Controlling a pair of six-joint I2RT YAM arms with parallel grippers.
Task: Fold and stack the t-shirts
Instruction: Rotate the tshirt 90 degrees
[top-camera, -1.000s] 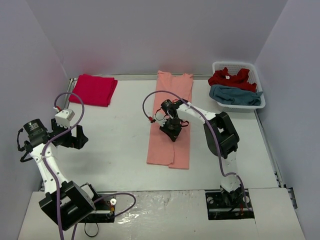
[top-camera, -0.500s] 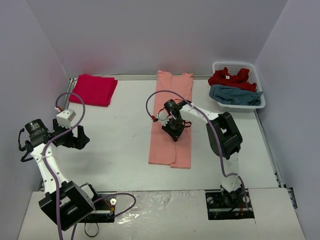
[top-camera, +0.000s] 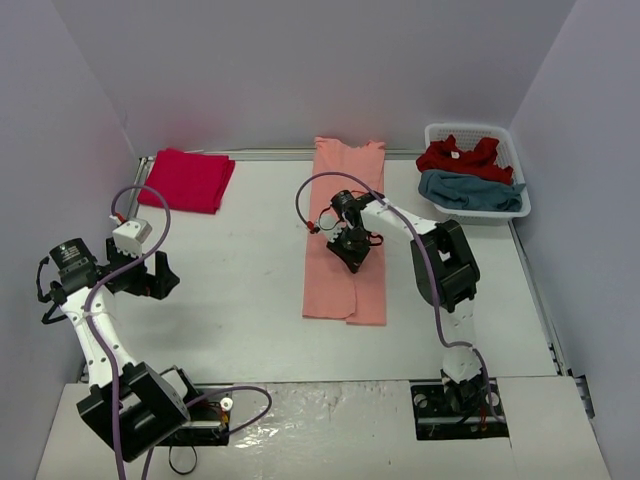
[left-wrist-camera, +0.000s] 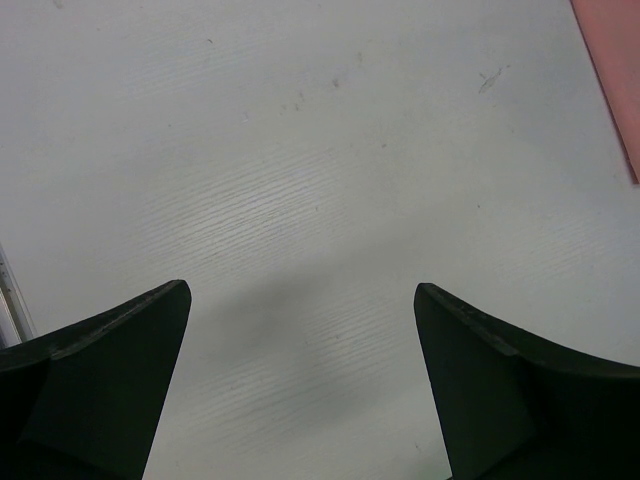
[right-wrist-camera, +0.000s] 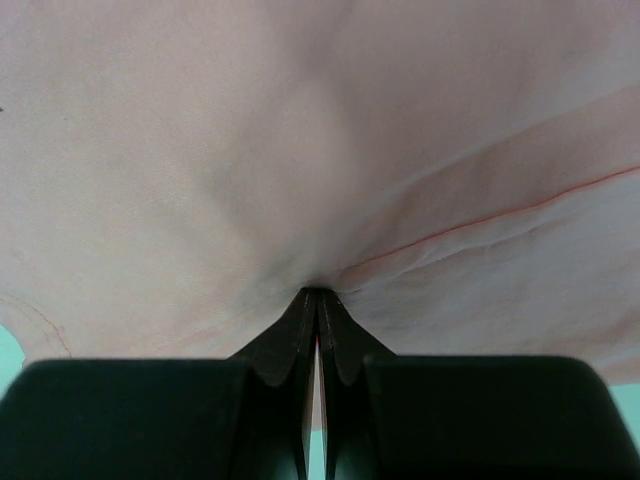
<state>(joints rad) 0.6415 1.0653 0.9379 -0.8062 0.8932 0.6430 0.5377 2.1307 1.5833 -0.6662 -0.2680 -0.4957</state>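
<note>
salmon t-shirt (top-camera: 340, 290), edges flat, pinched by right gripper (top-camera: 352, 255), red t-shirt (top-camera: 188, 178) well apart

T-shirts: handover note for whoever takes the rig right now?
Left end effector: open, empty, over bare table at the left.
Right end effector: shut on the salmon t-shirt, pinching its middle; the shirt lies as a long strip mid-table.
Done: folded red t-shirt at the far left corner.
Left: finish folding the salmon one and stack it; crimson t-shirt and teal t-shirt wait in the white basket, far right.
</note>
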